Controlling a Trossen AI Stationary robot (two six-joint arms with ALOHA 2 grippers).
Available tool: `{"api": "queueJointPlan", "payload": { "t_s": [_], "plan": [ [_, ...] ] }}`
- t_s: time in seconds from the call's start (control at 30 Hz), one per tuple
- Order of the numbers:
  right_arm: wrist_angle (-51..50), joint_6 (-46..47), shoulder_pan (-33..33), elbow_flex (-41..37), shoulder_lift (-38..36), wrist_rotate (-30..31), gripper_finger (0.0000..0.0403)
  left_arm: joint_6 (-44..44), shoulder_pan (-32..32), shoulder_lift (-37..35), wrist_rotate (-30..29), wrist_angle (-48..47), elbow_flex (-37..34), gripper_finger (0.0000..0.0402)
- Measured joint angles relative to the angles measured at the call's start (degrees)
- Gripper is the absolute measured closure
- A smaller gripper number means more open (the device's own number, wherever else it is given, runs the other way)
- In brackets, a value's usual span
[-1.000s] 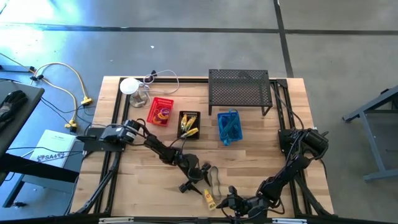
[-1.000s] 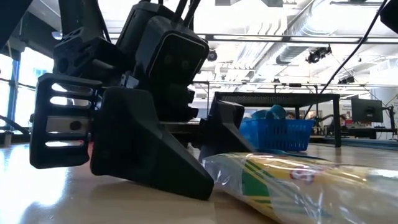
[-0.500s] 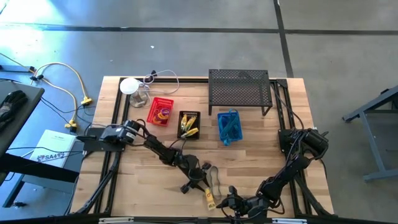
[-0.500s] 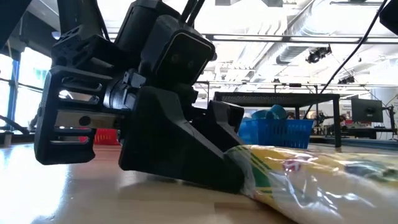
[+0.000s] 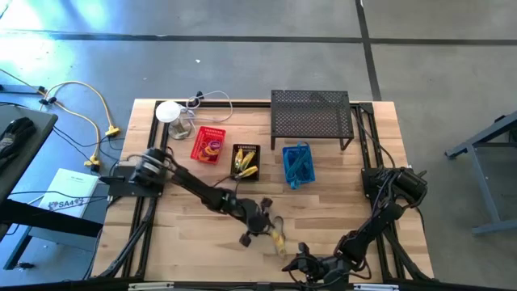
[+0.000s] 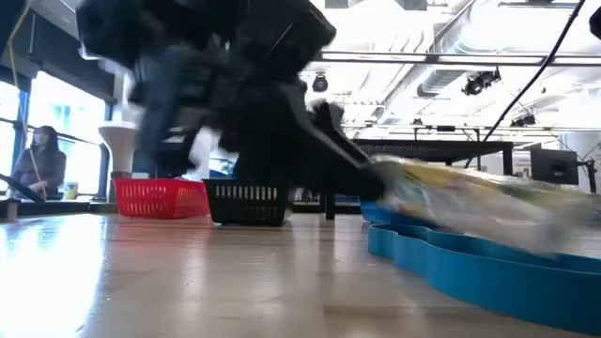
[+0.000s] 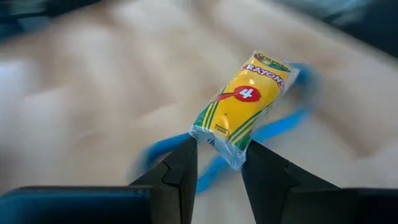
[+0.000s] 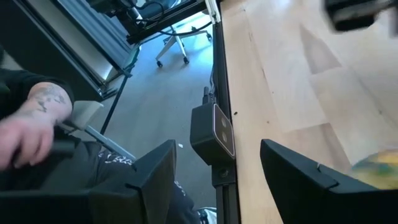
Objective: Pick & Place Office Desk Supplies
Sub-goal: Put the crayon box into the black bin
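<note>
A yellow crayon pack [image 7: 245, 102] in clear wrap hangs a little above the table, with my left gripper [image 7: 219, 163] shut on it. From above, the pack [image 5: 277, 238] is near the table's front middle, just beyond the left gripper [image 5: 265, 226]. A blue rubber-band loop [image 7: 283, 121] lies flat on the wood under the pack and also shows in the low view [image 6: 451, 263]. My right gripper [image 8: 217, 152] stands open at the table's near edge [image 5: 303, 263], with nothing between its fingers. My left gripper pinches the pack's far end [image 7: 217, 142] between its two fingers. The fingers come slanting down from the table's left and far side, in line with the pack's length. The pack sticks out forward past the fingertips, lifted clear of the table [image 6: 470, 192].
A red basket [image 5: 208, 145], a black basket [image 5: 245, 162] and a blue basket [image 5: 296, 166] stand in a row mid-table. A black wire-mesh shelf [image 5: 311, 113] is at the far right, a white round object [image 5: 168, 111] far left. A person's hand [image 8: 28, 134] shows beyond the near edge.
My left gripper has taken hold of the crayon pack's end, then risen and tipped toward level. The pack, which lay flat on the table, is now lifted clear and has moved a little toward the far edge. The blue loop beneath it has stayed on the wood.
</note>
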Motion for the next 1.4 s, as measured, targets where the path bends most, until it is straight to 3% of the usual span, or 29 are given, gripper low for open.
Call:
{"api": "queueJointPlan", "payload": {
  "t_s": [0.2, 0.43, 0.53, 0.73, 0.97, 1.1, 1.4],
  "plan": [
    [0.0, 0.3, 0.7, 0.0, 0.0, 1.1, 0.0181, -3.3, -2.5, -14.0, -23.8, -20.6, 0.0, 0.0297],
    [0.1, 1.8, 1.1, 0.0, 0.0, 2.5, 0.0181, -22.1, -3.7, -30.3, -49.1, -46.4, 0.0, 0.0297],
    [0.1, 2.5, 1.1, 0.0, 0.0, 2.6, 0.0181, -29.4, -3.9, -35.1, -56.9, -56.3, 0.0, 0.0297],
    [0.1, 2.8, 1.1, 0.0, 0.0, 2.6, 0.0181, -47.6, 0.7, -37.5, -56.1, -70.2, -0.3, 0.0297],
    [0.0, 2.0, 0.9, 0.0, 0.0, 2.6, 0.0181, -61.8, 7.6, -31.3, -51.5, -69.9, -1.3, 0.0297],
    [0.0, 0.7, 0.9, 0.0, 0.0, 2.6, 0.0181, -62.2, 9.6, -27.4, -48.2, -68.0, -1.3, 0.0293],
    [0.0, 0.1, 0.9, 0.0, 0.0, 2.6, 0.0181, -58.7, 9.7, -24.3, -47.9, -64.0, -1.3, 0.0249]
  ]
}}
